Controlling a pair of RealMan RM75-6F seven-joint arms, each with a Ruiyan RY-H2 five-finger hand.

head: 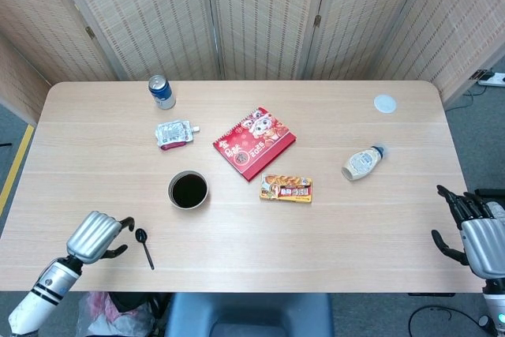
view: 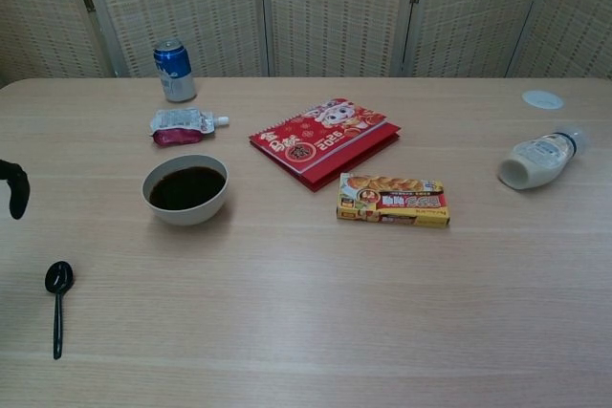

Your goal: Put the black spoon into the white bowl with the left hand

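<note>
- Left metal-backed hand (head: 96, 236) with dark fingers hovering over the near left table edge, just beside the spoon bowl, fingers apart and curved, holding nothing; only a dark fingertip (view: 14, 188) showing in the chest view.
- Slim black plastic spoon (head: 144, 246) lying flat on the pale wooden table (head: 379, 219), bowl end away from the robot, near the white bowl but apart from it.
- Round white bowl (head: 188, 190) filled with dark liquid, upright.
- Blue drink can (head: 162, 91) at the far side, silvery spouted pouch (head: 174, 134) nearer.
- Red printed booklet (head: 254, 142), yellow flat food box (head: 286, 189) just beside it.
- Pale squeeze bottle (head: 362, 162) on its side; small white round lid (head: 384, 103) beyond.
- Right metal-backed hand (head: 476, 228) off the right edge, fingers spread, empty.
</note>
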